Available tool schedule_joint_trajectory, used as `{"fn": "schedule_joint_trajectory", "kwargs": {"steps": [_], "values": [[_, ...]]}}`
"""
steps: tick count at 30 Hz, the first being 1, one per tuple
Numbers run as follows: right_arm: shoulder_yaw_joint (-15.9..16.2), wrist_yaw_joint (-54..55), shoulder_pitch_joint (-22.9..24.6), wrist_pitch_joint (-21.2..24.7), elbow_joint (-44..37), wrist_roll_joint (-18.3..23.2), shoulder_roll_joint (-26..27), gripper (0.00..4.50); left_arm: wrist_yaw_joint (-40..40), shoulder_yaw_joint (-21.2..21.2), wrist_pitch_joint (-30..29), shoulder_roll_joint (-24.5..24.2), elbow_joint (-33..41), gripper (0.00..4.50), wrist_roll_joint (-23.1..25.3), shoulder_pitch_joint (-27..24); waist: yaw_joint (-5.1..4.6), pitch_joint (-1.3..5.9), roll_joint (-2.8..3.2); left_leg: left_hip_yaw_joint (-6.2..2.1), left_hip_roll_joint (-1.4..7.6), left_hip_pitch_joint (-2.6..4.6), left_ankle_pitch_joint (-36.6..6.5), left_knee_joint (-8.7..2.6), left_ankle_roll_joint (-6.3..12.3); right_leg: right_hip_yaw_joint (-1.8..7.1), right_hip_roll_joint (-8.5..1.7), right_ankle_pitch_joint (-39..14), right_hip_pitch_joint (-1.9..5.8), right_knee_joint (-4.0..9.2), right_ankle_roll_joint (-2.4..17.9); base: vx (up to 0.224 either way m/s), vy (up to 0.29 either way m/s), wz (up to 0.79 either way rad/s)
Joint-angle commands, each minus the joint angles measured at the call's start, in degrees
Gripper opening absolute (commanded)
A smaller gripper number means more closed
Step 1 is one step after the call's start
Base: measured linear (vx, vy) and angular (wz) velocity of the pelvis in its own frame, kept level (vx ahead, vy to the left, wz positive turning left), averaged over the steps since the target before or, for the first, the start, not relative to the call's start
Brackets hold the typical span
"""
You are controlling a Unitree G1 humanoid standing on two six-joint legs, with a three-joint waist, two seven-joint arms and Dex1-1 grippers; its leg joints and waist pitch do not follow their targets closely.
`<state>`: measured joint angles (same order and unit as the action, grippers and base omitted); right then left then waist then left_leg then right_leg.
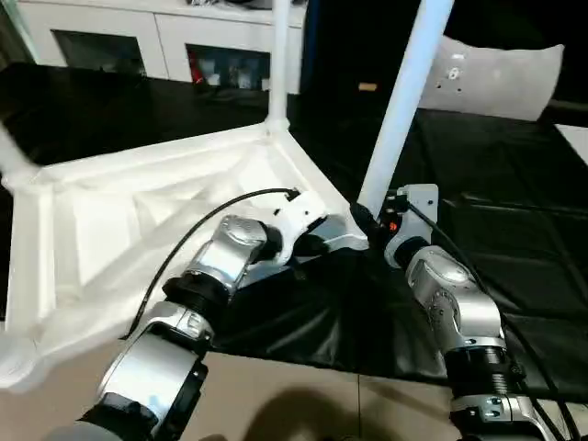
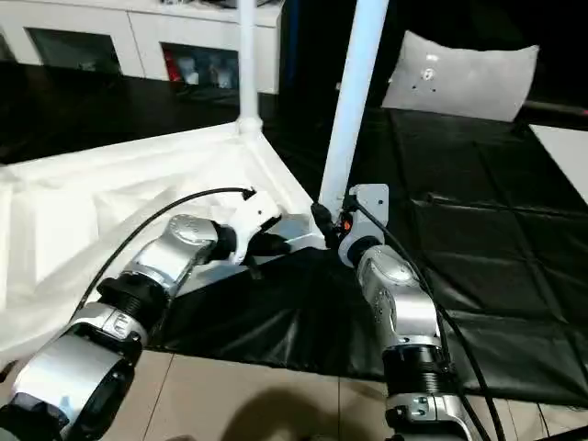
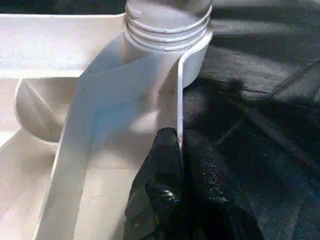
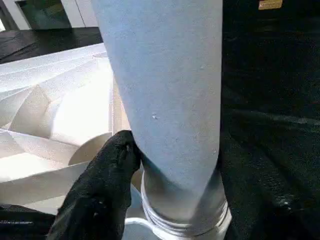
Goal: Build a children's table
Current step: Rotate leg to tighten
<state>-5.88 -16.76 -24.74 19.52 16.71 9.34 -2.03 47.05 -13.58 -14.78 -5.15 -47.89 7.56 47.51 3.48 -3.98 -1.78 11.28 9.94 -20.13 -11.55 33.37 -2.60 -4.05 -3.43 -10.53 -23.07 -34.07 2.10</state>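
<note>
So the children's table (image 1: 138, 211) is lying upside down on the black cloth (image 1: 496, 230), ribbed underside facing up, filling the left side of the head view from about 9 to 11 o'clock. One leg (image 1: 278, 55) is already standing in the far corner socket up at 12 o'clock. The leg in play (image 1: 404, 92) leans up toward 1 o'clock from the near corner socket (image 3: 165, 55), right in the middle of the frame.

Left gripper (image 3: 177, 165) is pinched tight on the thin side wall of the tabletop, just beside that socket, fingers practically together with the plastic edge between them. Good, that's the anchor.

Right gripper (image 4: 165, 165) is down at the base of the leg, one black finger (image 4: 107, 180) touching its side just above the threaded rings. The other finger is hidden behind the leg, so I honestly can't tell if it's gripping or just resting there half open.

To my eye the threads still show above the socket rim, so the leg probably isn't fully seated. How I'd do it: keep the left clamp steady so the top doesn't skate on the cloth, straighten the leg so it isn't cross-threaded, then twist low near the base, not up high.

Labels: no readable writing anywhere. There's a small gold tag (image 4: 270, 4) near the right wrist view's edge, too small to read.
</note>
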Motion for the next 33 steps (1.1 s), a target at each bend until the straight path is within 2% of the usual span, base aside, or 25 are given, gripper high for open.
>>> {"fn": "schedule_joint_trajectory", "kwargs": {"steps": [1, 3, 5, 8, 10, 11, 12, 14, 15, 17, 18, 19, 22, 25, 27, 30, 31, 32, 33], "values": [[4.4, -3.4, 2.5, 0.2, -0.5, 0.8, 1.8, 3.02, -2.0, -0.8, 1.2, 0.8, 1.2, 0.0, 0.5, 1.1, 0.21, 3.56, 0.08, -1.69, 3.41, 0.18, -3.9, -3.61, 5.13, 3.53, -5.89, -4.1, 3.39, 3.59, 13.5, 0.0, 0.0, 0.0], [3.9, -4.5, 3.9, -1.4, -1.9, 0.8, 0.0, 3.08, -0.9, -1.4, 2.2, -0.2, 1.3, 0.0, 1.0, 0.5, 0.34, 3.4, 0.09, -1.71, 3.55, 0.31, -6.2, -3.74, 4.42, 3.54, -5.9, -8.2, 3.37, 4.11, 12.5, 0.0, 0.0, 0.0], [3.3, -5.8, 4.5, -1.4, -3.2, 1.7, -1.0, 3.43, -0.2, -1.7, 2.5, -1.0, 1.2, 0.0, 1.3, 0.2, 0.23, 3.29, 0.1, -1.83, 3.61, 0.22, -7.1, -3.89, 4.13, 3.49, -5.83, -9.5, 3.41, 4.24, 12.0, 0.0, 0.0, 0.0], [3.1, -11.6, 6.3, -0.5, -7.1, 3.7, -5.1, 3.56, 3.7, -3.3, 6.2, -3.4, 1.1, 0.0, 2.0, -1.0, 0.0, 3.2, 0.07, -1.91, 3.54, 0.12, -8.4, -3.84, 4.22, 3.52, -5.89, -12.3, 3.62, 4.67, 10.8, 0.0, 0.0, 0.0], [3.4, -16.0, 7.2, -0.9, -8.5, 4.3, -8.4, 3.87, 6.3, -3.9, 7.8, -4.9, 0.9, 0.0, 2.1, -1.6, -0.07, 3.28, 0.12, -1.85, 3.51, 0.11, -7.7, -3.76, 4.47, 3.55, -5.86, -12.1, 3.46, 4.56, 10.8, 0.0, 0.0, 0.0], [3.5, -18.3, 7.4, -1.1, -8.8, 4.5, -10.1, 3.87, 8.1, -4.2, 9.8, -5.7, 1.1, 0.0, 2.0, -1.9, 0.17, 3.37, 0.26, -1.83, 3.5, 0.11, -7.3, -3.62, 4.74, 3.56, -5.88, -11.5, 3.57, 4.53, 10.8, 0.0, 0.0, 0.0], [3.6, -19.9, 7.6, -1.2, -9.0, 4.6, -11.3, 3.92, 9.4, -4.5, 11.3, -6.3, 1.2, 0.0, 1.9, -2.1, 0.2, 3.38, 0.16, -1.82, 3.54, 0.06, -6.6, -3.63, 4.85, 3.57, -5.81, -10.5, 3.57, 4.35, 11.0, 0.0, 0.0, 0.0], [4.1, -23.2, 7.8, -2.0, -8.9, 4.4, -13.8, 4.16, 12.3, -5.2, 12.2, -7.4, 1.7, 0.0, 1.6, -2.6, 0.27, 3.46, 0.2, -1.8, 3.63, 0.17, -6.4, -3.57, 4.95, 3.49, -5.78, -9.1, 3.47, 4.05, 11.8, 0.0, 0.0, 0.0], [5.1, -28.8, 7.8, -3.7, -8.3, 3.9, -18.1, 4.16, 17.9, -6.5, 14.4, -9.4, 2.3, 0.0, 1.0, -3.6, 0.39, 3.44, 0.34, -1.8, 3.68, 0.22, -6.2, -3.56, 5.08, 3.5, -5.83, -8.5, 3.41, 4.02, 12.3, 0.0, 0.0, 0.0], [5.3, -30.8, 7.7, -4.2, -8.1, 3.9, -19.6, 4.16, 19.4, -7.0, 14.6, -10.1, 2.4, 0.0, 1.0, -3.8, 0.45, 3.45, 0.29, -1.7, 3.77, 0.2, -5.9, -3.52, 5.19, 3.59, -5.78, -6.9, 3.46, 3.75, 12.9, 0.0, 0.0, 0.0], [5.6, -34.1, 7.4, -4.3, -7.7, 4.8, -21.6, 4.16, 22.0, -7.9, 17.1, -11.4, 2.1, 0.0, 1.2, -3.9, 0.59, 3.46, 0.29, -1.62, 3.8, 0.38, -6.3, -3.45, 5.34, 3.56, -5.77, -6.5, 3.32, 3.76, 13.3, 0.0, 0.0, 0.0], [6.3, -39.4, 7.1, -4.5, -7.2, 6.2, -24.3, 4.16, 25.4, -9.0, 20.2, -13.0, 1.9, 0.0, 1.4, -3.9, 0.73, 3.45, 0.23, -1.66, 3.74, 0.28, -6.5, -3.44, 5.6, 3.54, -5.8, -6.6, 3.5, 3.7, 13.5, 0.0, 0.0, 0.0], [7.4, -44.1, 6.9, -5.3, -7.0, 7.0, -26.3, 4.16, 28.4, -9.4, 22.4, -13.8, 1.8, 0.0, 1.2, -3.9, 1.07, 3.42, 0.2, -1.6, 3.92, 0.32, -6.7, -3.39, 5.87, 3.58, -5.93, -7.2, 3.53, 3.71, 13.5, 0.0, 0.0, 0.0], [10.2, -52.1, 6.4, -5.6, -6.3, 7.9, -28.6, 4.16, 32.8, -9.9, 24.9, -14.8, 2.2, 0.0, 0.3, -3.7, 1.96, 3.5, 0.16, -1.51, 4.18, 0.45, -6.5, -3.36, 5.61, 3.37, -5.84, -8.0, 3.41, 3.54, 13.4, 0.0, 0.0, 0.0], [12.4, -57.3, 5.4, -4.7, -5.4, 8.8, -29.5, 3.92, 36.5, -10.4, 25.6, -15.3, 3.5, 0.0, -1.0, -3.8, 2.34, 3.57, 0.16, -1.46, 4.27, 0.35, -6.4, -3.28, 5.72, 3.32, -5.89, -7.4, 3.42, 3.35, 13.9, 0.0, 0.0, 0.0], [13.4, -59.2, 4.7, -4.4, -4.8, 8.7, -29.6, 3.71, 38.3, -10.9, 26.0, -15.5, 4.3, 0.0, -1.4, -4.0, 2.77, 3.62, 0.2, -1.44, 4.38, 0.45, -5.8, -3.26, 5.46, 3.32, -5.94, -6.6, 3.24, 3.21, 14.3, 0.0, 0.0, 0.0], [14.8, -61.0, 3.8, -5.1, -3.5, 8.2, -29.6, 3.58, 39.9, -11.6, 27.4, -15.8, 4.5, 0.0, -1.5, -3.9, 2.98, 3.64, 0.17, -1.46, 4.32, 0.44, -6.2, -3.26, 5.12, 3.31, -6.0, -7.2, 3.25, 3.18, 14.2, 0.0, 0.0, 0.0], [14.8, -61.0, 3.8, -5.1, -3.5, 8.2, -29.6, 3.39, 39.9, -11.6, 27.4, -15.8, 4.5, 0.0, -1.5, -3.9, 2.96, 3.63, 0.19, -1.49, 4.3, 0.44, -6.2, -3.28, 4.97, 3.29, -6.03, -7.5, 3.25, 3.17, 14.2, 0.0, 0.0, 0.0], [15.5, -61.9, 3.5, -5.8, -2.8, 7.8, -29.6, 3.39, 40.6, -11.8, 28.0, -15.8, 4.5, 0.0, -1.5, -3.9, 3.1, 3.59, 0.05, -1.4, 4.32, 0.53, -6.4, -3.25, 4.8, 3.34, -6.07, -7.8, 3.15, 3.28, 14.0, 0.0, 0.0, 0.0]]}}
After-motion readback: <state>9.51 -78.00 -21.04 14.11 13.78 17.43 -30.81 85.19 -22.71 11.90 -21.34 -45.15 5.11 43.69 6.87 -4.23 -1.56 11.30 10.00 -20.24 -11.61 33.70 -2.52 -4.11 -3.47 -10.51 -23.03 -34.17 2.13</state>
